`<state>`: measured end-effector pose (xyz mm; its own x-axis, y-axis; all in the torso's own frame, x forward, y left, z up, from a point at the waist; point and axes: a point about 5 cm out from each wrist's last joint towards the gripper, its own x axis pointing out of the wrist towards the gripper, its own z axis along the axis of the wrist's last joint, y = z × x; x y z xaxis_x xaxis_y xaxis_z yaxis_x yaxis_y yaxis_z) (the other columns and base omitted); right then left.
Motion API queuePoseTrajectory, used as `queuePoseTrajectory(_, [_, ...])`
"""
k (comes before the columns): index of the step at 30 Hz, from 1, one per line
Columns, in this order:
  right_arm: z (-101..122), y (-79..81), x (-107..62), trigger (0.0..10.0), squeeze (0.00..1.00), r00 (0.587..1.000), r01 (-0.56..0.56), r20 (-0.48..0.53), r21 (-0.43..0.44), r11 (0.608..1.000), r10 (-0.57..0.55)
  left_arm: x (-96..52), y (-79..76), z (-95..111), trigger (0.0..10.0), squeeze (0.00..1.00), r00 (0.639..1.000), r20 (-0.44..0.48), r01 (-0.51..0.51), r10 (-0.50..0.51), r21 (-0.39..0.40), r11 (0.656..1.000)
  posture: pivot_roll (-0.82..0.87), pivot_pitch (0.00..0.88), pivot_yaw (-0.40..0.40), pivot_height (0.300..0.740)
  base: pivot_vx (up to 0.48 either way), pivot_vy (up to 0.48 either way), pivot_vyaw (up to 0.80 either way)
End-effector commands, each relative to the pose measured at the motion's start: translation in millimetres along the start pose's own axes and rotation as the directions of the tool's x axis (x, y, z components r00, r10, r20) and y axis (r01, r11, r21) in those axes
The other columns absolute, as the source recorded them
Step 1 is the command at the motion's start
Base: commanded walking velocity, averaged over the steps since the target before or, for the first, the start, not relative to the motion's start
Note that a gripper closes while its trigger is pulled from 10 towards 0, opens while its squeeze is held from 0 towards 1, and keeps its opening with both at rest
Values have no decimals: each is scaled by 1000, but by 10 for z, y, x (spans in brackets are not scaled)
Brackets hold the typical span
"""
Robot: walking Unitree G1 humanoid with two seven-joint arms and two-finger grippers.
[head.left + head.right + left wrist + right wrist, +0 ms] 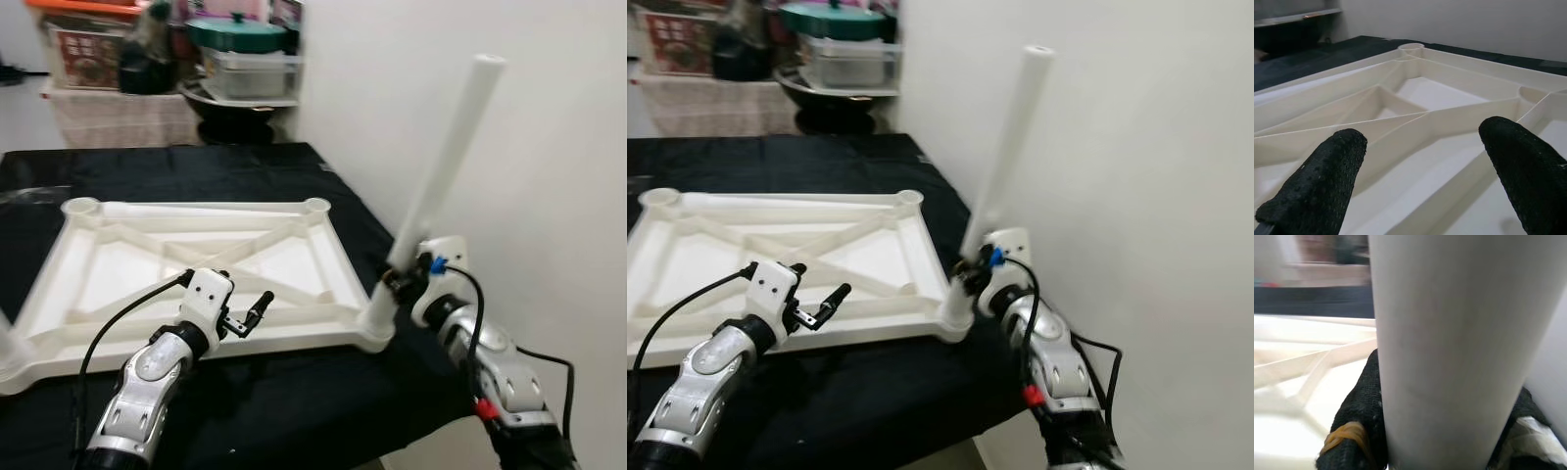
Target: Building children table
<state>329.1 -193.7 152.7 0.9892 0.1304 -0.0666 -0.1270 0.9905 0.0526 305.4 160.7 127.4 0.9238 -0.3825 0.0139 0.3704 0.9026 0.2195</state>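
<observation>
Seating a tilted leg (446,157) in the tabletop (196,269) corner with right gripper (400,282) fingers clamped, left gripper (245,318) spread idle; next, straightening and pressing home.

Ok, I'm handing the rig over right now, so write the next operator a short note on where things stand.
Right gripper: shut on the white table leg near its base; the leg leans, its foot at the near right corner socket of the tabletop.
Left gripper: open, holding nothing, above the tabletop's near edge.
White tabletop: upside down on the black cloth, ribs up.
Done: a leg brought to that corner.
Left: straighten and seat it. Both far corner sockets hold no leg yet.
</observation>
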Motion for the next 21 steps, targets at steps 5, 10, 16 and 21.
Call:
queuePoseTrajectory(5, [-730, -286, -247, 10000, 0, 875, 409, -331, 116, 905, -354, 36, -31, -18, 10000, 0, 1000, -14, 12, -11, 4, 1000, 50, 0, -134, 740, 0, 0, 0])
queuePoseTrajectory(10, [-758, -88, -252, 10000, 0, 892, 388, -322, 187, 903, -317, 39, -26, -19, 10000, 0, 1000, -16, 11, -11, 7, 1000, 49, 0, -133, 740, 0, 0, 0])
queuePoseTrajectory(16, [-546, 347, -148, 10000, 1000, 982, 142, -163, 274, 951, -100, 36, -19, -25, 10000, 0, 1000, -19, 7, -6, 12, 1000, 56, 0, -137, 740, 0, 0, 0])
queuePoseTrajectory(21, [-263, 426, -135, 10000, 0, 991, -123, -10, 286, 950, 131, 35, -12, -24, 10000, 0, 1000, -18, 4, -4, 13, 1000, 58, 0, -136, 740, 0, 0, 0])
